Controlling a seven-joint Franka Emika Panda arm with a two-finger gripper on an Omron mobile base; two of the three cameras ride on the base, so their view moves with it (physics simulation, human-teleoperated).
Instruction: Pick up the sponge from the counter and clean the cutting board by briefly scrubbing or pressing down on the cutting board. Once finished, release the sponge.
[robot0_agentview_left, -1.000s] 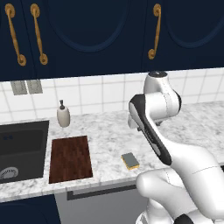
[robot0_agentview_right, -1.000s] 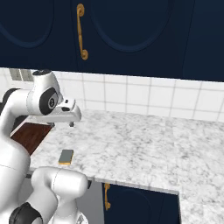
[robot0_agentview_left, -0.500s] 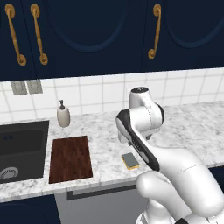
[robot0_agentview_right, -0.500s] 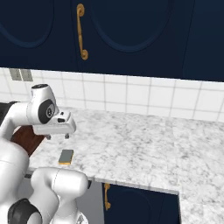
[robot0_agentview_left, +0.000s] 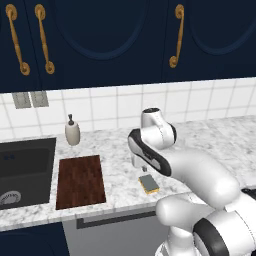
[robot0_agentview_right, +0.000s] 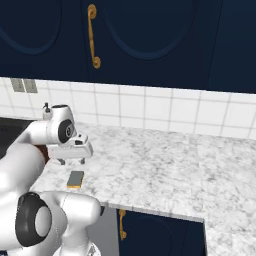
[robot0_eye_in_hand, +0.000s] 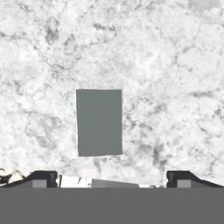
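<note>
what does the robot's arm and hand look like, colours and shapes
The arm is made of smooth, glossy white rounded shells with dark grey to black rings and caps at the joints. No cables show, but a small emblem marks a black joint cap. The hand is a boxy white block, and its two small fingertips are dark, blocky and squared.

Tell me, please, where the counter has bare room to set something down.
The widest bare patch of the counter runs from the sponge rightward along the tiled wall. A narrower strip lies between the cutting board and the sponge. It is crowded at the left: sink, soap dispenser, board, with the end effector above the sponge.
</note>
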